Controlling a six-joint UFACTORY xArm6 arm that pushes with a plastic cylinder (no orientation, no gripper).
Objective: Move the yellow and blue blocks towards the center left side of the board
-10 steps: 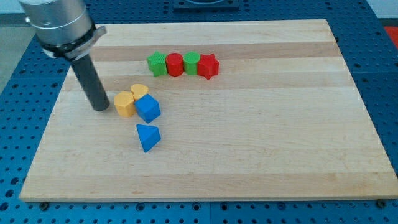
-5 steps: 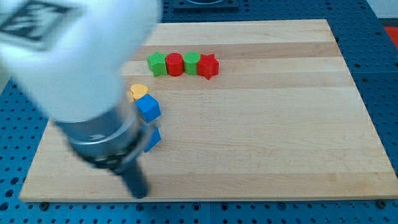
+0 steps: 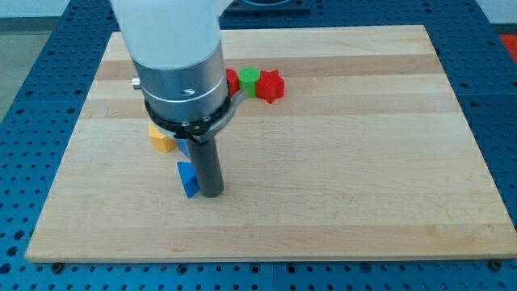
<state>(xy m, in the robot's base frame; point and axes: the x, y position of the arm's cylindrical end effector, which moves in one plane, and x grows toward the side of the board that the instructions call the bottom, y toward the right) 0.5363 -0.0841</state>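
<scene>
My tip [image 3: 211, 194] rests on the board just to the right of the blue triangular block [image 3: 187, 179], touching or nearly touching it. A yellow block [image 3: 160, 137] shows partly at the arm's left edge. A sliver of a second blue block [image 3: 183, 149] shows beside the rod. The other yellow block is hidden behind the arm. All these sit left of the board's middle.
A red cylinder [image 3: 233, 81], a green block [image 3: 249, 79] and a red star-shaped block [image 3: 271, 85] stand in a row near the view's top. Another green block is hidden by the arm. The wooden board [image 3: 363, 162] lies on a blue perforated table.
My arm swung from the left of the yellow blocks, down past the board's bottom left, then up to the right side of the blue triangular block. The blocks have not visibly moved.
</scene>
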